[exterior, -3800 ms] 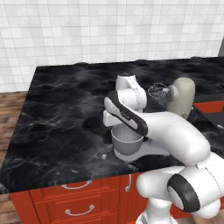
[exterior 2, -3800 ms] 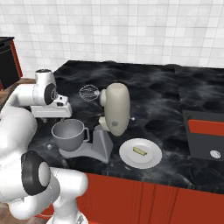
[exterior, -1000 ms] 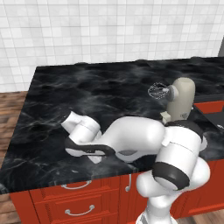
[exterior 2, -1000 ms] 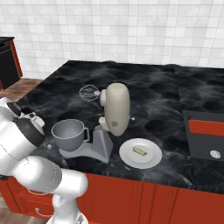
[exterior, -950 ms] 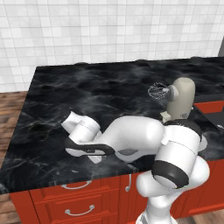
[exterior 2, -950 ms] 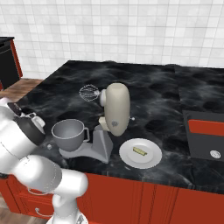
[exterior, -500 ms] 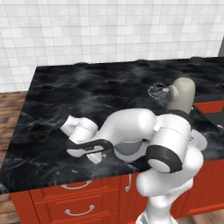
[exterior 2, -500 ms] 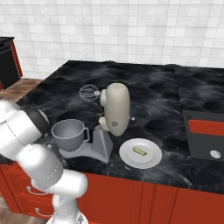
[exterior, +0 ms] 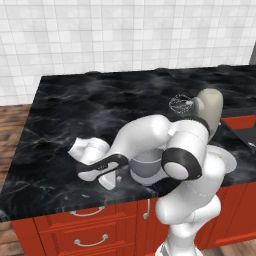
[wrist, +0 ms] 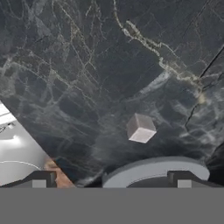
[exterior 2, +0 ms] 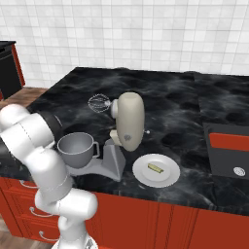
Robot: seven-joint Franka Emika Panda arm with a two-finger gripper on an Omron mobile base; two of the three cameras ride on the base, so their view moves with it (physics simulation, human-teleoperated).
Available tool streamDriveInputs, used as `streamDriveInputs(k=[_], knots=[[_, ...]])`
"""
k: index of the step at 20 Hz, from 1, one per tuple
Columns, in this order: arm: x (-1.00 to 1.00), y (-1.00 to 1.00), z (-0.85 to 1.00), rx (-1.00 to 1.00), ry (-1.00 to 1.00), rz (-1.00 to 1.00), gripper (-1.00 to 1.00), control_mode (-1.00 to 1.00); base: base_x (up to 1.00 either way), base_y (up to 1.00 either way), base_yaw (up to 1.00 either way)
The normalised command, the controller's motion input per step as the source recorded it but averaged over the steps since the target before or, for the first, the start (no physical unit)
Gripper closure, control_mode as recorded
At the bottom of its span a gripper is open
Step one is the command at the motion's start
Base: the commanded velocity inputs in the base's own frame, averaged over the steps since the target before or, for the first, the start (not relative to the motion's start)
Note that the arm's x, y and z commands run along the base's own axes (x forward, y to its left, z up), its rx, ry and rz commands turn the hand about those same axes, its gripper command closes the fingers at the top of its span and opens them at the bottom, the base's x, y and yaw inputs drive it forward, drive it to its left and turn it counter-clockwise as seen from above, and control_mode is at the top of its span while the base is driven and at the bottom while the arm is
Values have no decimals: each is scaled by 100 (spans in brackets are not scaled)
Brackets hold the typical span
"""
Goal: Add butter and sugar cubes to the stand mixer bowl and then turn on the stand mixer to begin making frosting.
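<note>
Low over the black marble table (exterior: pixel 75 115), I hold my pincer (wrist: pixel 111 177) open above one tiny white sugar cube (wrist: pixel 141 128), beside the round grey metal bowl (exterior 2: pixel 76 148).

Grey mixer bowl (exterior 2: pixel 76 147) upright on stand mixer (exterior 2: pixel 127 127) base, head tilted up; butter (exterior 2: pixel 155 168) on plate; 1 sugar cube (wrist: pixel 141 128) on bench nr bowl

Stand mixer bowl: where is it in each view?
Left base view: stand mixer bowl, lower centre, partly behind the arm.
Right base view: left of centre, on the base of the stand mixer.
Hand view: probably the grey curved rim, bottom centre.
Shared landmark: black marble counter.
</note>
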Motion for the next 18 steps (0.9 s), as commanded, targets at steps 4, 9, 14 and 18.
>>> streamDriveInputs(k=[4,9,14,18], knots=[[17,0,-16,-4,4,0,-100,-100,0,0,0],[18,0,-19,-5,9,0,-100,-100,0,0,0],[17,0,-16,-4,9,0,-100,-100,0,0,0],[11,0,-16,-5,6,0,-100,-100,0,0,0]])
